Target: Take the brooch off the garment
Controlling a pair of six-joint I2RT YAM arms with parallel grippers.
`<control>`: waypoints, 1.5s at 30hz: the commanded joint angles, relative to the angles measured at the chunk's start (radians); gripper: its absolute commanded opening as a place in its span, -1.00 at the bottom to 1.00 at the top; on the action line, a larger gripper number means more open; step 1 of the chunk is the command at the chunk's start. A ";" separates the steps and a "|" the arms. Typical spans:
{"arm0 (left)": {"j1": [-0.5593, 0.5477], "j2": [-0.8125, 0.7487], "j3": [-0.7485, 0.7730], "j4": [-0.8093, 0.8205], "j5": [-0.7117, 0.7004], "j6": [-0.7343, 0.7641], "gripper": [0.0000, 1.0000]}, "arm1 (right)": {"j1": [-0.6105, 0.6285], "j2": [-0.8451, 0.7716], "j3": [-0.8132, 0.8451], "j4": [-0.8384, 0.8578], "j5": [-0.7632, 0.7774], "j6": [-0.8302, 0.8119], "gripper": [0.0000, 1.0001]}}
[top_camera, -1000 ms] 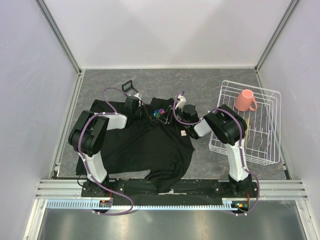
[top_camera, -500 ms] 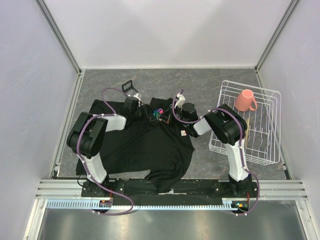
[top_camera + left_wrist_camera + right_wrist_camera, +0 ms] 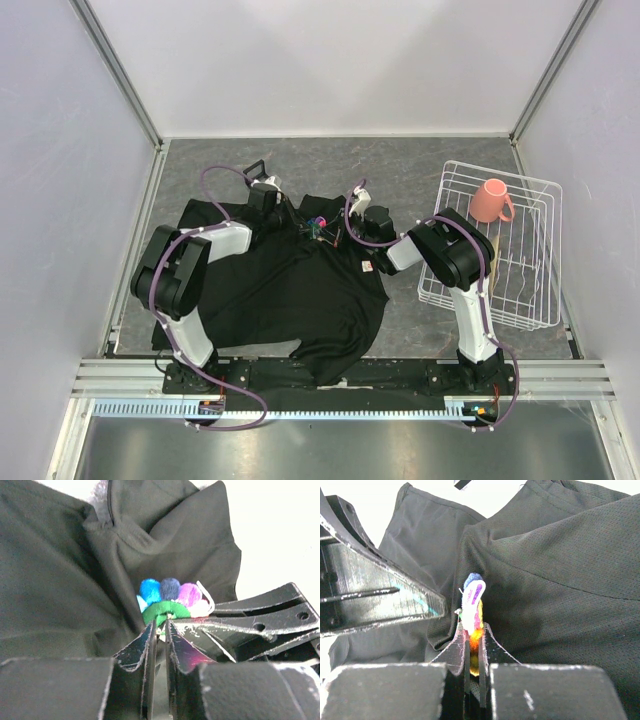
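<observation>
The brooch (image 3: 472,602), near the far edge of the garment (image 3: 300,290), is gripped edge-on by the clenched jaws of the right gripper (image 3: 474,631). The jaws of the left gripper (image 3: 160,626) are nipped just beneath, seemingly on the garment. The garment should be pinned while the brooch is drawn straight away. The white-red label (image 3: 367,266) cannot be read.

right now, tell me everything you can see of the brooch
The brooch is a small round cluster of fuzzy balls in blue, navy, pink and white with a green rim. Yellow and orange show on its other side. It looks like yarn or felt. It stands on edge against a raised fold of the black shirt. The right gripper is shut on its lower edge. The left gripper has nearly closed tips at the green rim; whether they pinch it or cloth is unclear.
</observation>
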 commanded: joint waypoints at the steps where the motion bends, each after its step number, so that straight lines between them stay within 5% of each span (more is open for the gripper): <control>1: -0.002 0.020 0.066 -0.022 -0.053 0.029 -0.64 | 0.006 0.004 0.014 0.051 -0.016 -0.002 -1.00; 34: -0.065 0.028 0.106 -0.034 -0.105 0.046 -0.71 | 0.019 -0.009 0.020 0.017 -0.007 -0.027 -1.00; 45: -0.147 0.007 0.189 -0.087 -0.231 0.162 -0.67 | 0.031 -0.013 0.027 -0.001 -0.002 -0.047 -1.00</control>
